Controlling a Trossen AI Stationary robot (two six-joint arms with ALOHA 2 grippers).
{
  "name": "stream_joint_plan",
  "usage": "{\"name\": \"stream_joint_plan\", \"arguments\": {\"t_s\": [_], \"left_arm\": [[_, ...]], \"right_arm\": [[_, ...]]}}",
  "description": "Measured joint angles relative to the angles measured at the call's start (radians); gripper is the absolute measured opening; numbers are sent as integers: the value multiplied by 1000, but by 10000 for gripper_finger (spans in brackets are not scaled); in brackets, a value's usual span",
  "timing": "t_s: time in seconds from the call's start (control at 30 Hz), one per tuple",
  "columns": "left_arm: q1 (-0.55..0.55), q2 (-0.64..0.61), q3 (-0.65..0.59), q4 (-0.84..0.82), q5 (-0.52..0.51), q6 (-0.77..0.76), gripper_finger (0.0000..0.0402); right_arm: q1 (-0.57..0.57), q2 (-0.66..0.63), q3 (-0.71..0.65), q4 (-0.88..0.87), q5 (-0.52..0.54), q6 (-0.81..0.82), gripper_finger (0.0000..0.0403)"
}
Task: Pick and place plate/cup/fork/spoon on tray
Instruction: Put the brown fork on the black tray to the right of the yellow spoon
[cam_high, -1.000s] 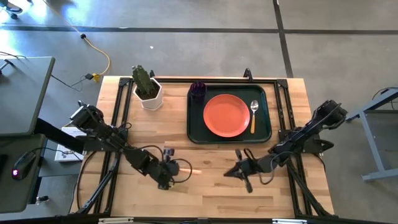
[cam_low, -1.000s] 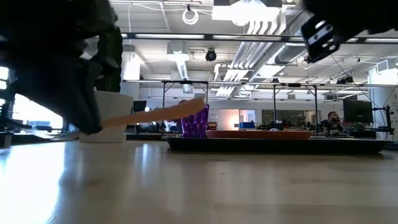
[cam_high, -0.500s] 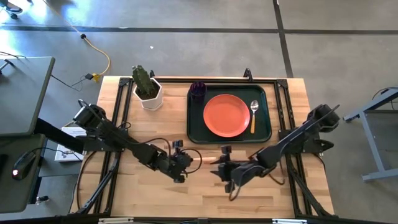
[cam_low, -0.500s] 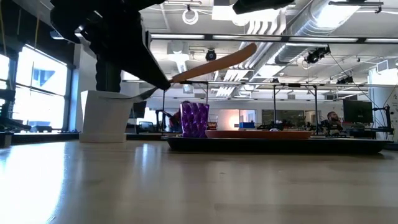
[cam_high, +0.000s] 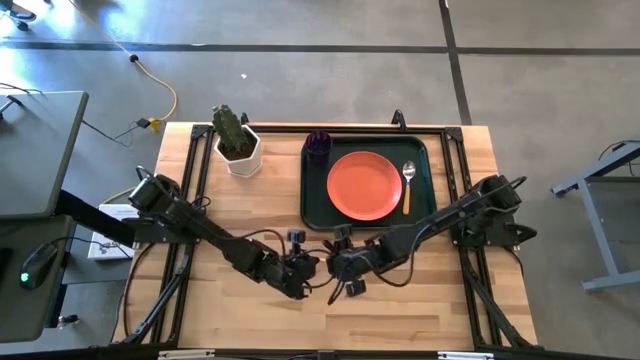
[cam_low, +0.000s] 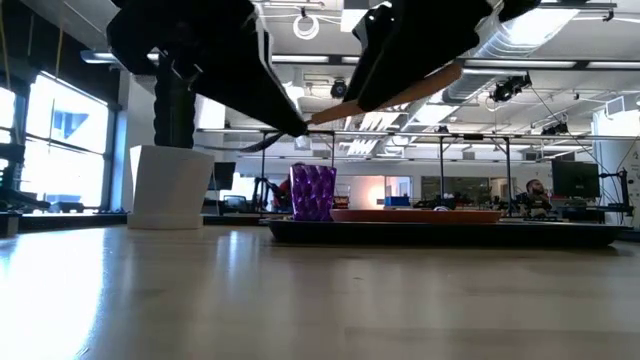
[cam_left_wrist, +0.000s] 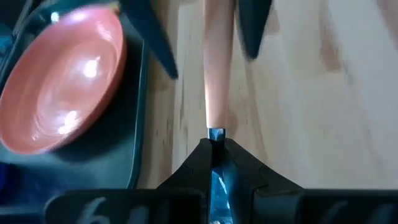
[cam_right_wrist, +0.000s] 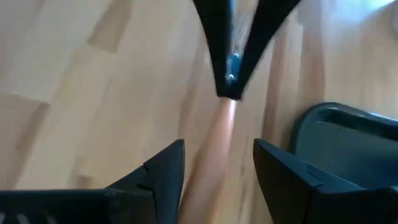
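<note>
My left gripper (cam_high: 308, 270) holds the fork (cam_left_wrist: 216, 74) above the bare wood near the table's middle, shut on its metal end. The orange-tan handle (cam_low: 405, 96) points at my right gripper (cam_high: 335, 266). That gripper is open, and its two fingers (cam_right_wrist: 163, 169) stand on either side of the handle's free end without touching it. On the dark green tray (cam_high: 312, 215) at the far right rest the orange-red plate (cam_high: 364, 185), the purple cup (cam_high: 318, 145) and the spoon (cam_high: 407, 185). My left gripper pinches the fork's metal end (cam_left_wrist: 216, 133) between its two fingers, and the tines stick out behind them. The fingers come from the table's left and lie along the fork. The handle sticks out past the fingertips, and the fork hangs clear of the table.
A white pot with a green cactus (cam_high: 236, 145) stands at the far left of the table. Bare wood lies in front of the tray and along the near edge. The room beyond shows desks and a person far off.
My left gripper has risen and gone toward the table's right with the fork, lifting it well clear of the wood. My right gripper has swung toward the table's left to meet the handle, tipped downward and opened, so its fingers now flank the handle.
</note>
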Motion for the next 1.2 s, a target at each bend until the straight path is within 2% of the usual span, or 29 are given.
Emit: {"name": "stream_joint_plan", "arguments": {"t_s": [0.23,0.33,0.53,0.7,0.8,0.9,1.07,1.2], "left_arm": [[-4,-6,2,1,-16,2,15],[-10,-6,2,4,-23,3,15],[-11,-6,1,-3,-29,-6,18],[-13,-7,3,-34,-31,9,47],[-32,-23,2,-161,-98,-74,71],[-46,-41,-1,-306,-206,-265,92],[-77,-45,-31,-431,-366,-532,112],[-94,-45,-74,-428,-439,-663,117]], "right_arm": [[-9,-1,0,-23,-16,39,167],[-9,-1,-1,-39,-24,64,134],[-11,-2,-1,-44,-8,92,46],[7,-2,-1,-81,57,204,46],[29,-4,-45,-117,166,341,46],[53,-34,-124,-189,298,569,46],[117,-150,-292,-329,519,1052,46],[169,-290,-441,-496,579,1479,46]]}}
